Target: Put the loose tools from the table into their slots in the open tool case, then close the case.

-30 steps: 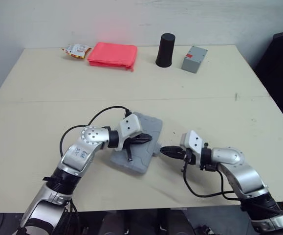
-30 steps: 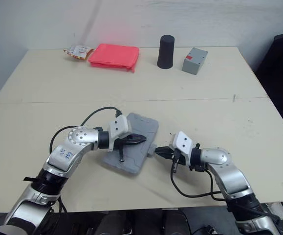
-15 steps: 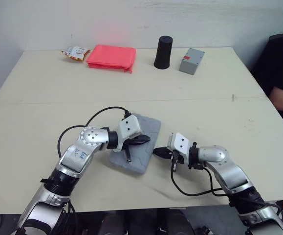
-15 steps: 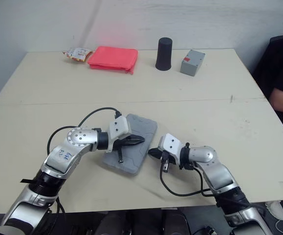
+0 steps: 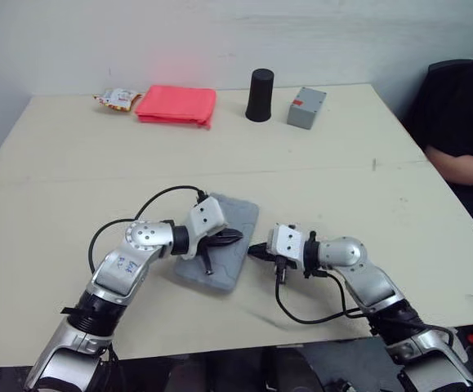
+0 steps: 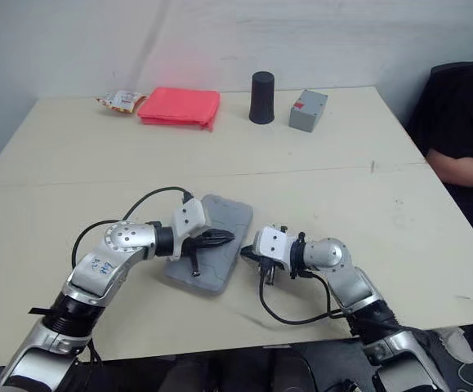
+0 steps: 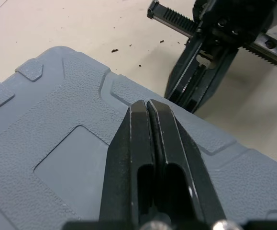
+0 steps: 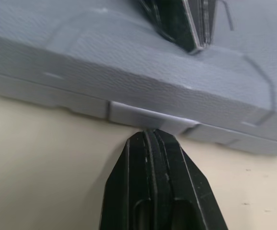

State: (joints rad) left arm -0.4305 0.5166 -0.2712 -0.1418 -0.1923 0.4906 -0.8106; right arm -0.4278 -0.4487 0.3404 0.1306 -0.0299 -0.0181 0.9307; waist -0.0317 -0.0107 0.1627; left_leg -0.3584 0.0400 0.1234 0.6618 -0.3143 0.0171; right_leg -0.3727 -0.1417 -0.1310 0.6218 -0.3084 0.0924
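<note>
**One closed case, two grippers at it**

You have one grey plastic tool case [image 5: 238, 214], lid closed, on the beige table [image 5: 342, 163]. Your left gripper [image 5: 234, 237] lies over the lid, fingers pressed together and empty. Your right gripper [image 5: 255, 251], fingers also together, has its tip against the one latch tab [image 8: 150, 118] on the case's right edge. Beyond the case stand one black cup [image 5: 260, 84] and one small grey box [image 5: 305, 108].

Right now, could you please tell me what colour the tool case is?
The tool case is plain grey, shown best in the left wrist view.

Seemingly a lab test room: a beige table [image 5: 73, 147] against a plain white wall [image 5: 138, 33], a person [image 5: 463, 114] seated alongside.
</note>
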